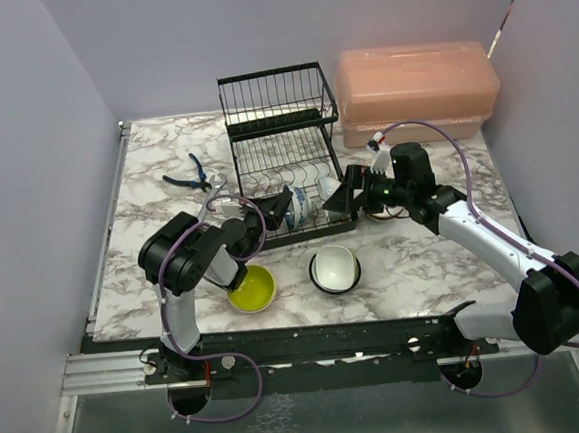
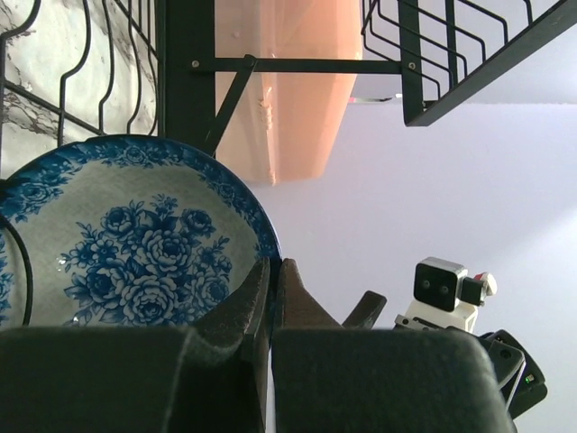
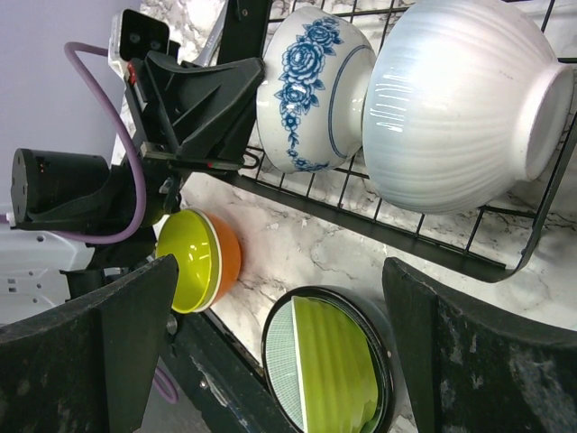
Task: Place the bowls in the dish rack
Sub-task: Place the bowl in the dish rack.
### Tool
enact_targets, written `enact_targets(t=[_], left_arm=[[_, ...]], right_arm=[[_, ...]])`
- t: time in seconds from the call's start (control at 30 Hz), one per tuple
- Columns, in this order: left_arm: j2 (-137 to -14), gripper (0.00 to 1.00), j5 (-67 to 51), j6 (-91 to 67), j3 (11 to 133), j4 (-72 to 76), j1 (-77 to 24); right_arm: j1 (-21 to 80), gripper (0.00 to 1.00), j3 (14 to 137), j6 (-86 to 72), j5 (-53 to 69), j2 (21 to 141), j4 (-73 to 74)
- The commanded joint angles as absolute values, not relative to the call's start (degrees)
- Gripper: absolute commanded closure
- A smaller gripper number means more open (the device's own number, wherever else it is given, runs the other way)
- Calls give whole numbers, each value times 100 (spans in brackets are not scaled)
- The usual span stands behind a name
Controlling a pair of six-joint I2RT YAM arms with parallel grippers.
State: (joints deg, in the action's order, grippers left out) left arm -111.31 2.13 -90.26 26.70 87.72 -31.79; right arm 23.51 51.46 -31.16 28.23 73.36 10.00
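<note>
Tightly, left gripper (image 2: 273, 281) shuts beside blue-patterned bowl (image 2: 135, 253) rim; right gripper (image 3: 281, 311) gapes.

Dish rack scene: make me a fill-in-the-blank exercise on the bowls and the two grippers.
1. The ribbed bowl beside the blue-patterned bowl in the dish rack is ____.
2. The yellow-green bowl is nested in an outer bowl coloured ____.
3. The right gripper has its jaws ____.
4. The left gripper is shut beside the blue-patterned bowl's ____.
Missing words: white, orange, open, rim.
</note>
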Motion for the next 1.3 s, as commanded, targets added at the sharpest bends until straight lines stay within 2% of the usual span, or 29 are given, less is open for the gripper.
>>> enact_targets(t=[0.0,0.23,0.47,0.6,0.73,1.0,1.1,1.27], left_arm=[[-11372,100,659,-8796,2195,10171,-3208],[-11565,99,514,-9008,2144,10168,-3203],[-11354,59,527,-8814,2010,9875,-3200],[-10853,47,649,-8450,1895,9146,-3202],[-10030,34,1027,-7910,1772,7951,-3200],[-8307,24,1550,-6110,2589,3905,-3207],[-8054,21,1387,-5208,3145,2786,-3201],[-8211,21,468,-4178,4179,1365,-3199]], right_arm=[[2320,0,5237,-3014,2750,7343,1149],[2321,0,5258,-3015,2766,7362,1155],[2320,0,5288,-2993,2768,7343,1186],[2321,0,5302,-2981,2764,7351,1197],[2320,0,5308,-2975,2753,7353,1205],[2321,0,5336,-2939,2728,7339,1268],[2320,0,5381,-2887,2655,7308,1348],[2320,0,5421,-2768,2438,7212,1551]])
